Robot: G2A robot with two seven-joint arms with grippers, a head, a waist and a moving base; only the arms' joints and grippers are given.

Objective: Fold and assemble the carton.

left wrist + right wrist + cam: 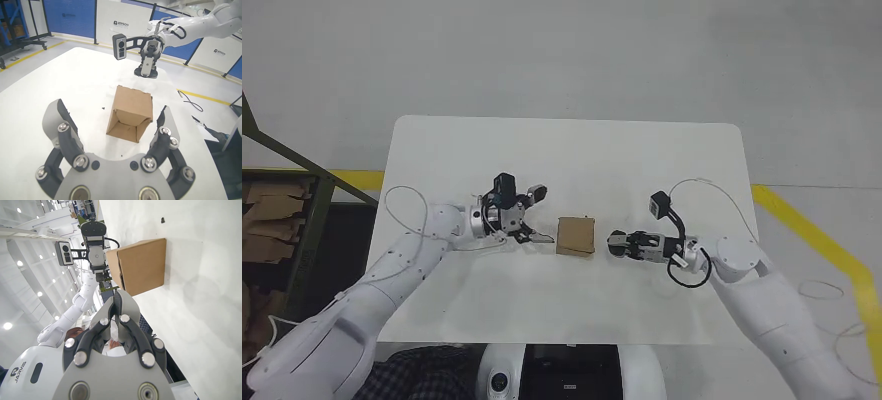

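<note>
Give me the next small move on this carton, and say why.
Probably ease the left gripper forward to the carton: its jaws stand open, facing the carton's unclosed end. The shut right gripper sits apart from the carton on the opposite side, seemingly placed to brace it.

The right claw (pixel 115 299), fingers pressed together, points at the brown carton (pixel 140 266) just ahead of it on the white surface (pixel 198 313). The left claw (pixel 99 275) hangs beyond the carton.

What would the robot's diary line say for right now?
carton: on table, end facing left gripper open | left gripper: jaws open, short of carton | right gripper: jaws shut, at carton's far side, not touching
</note>
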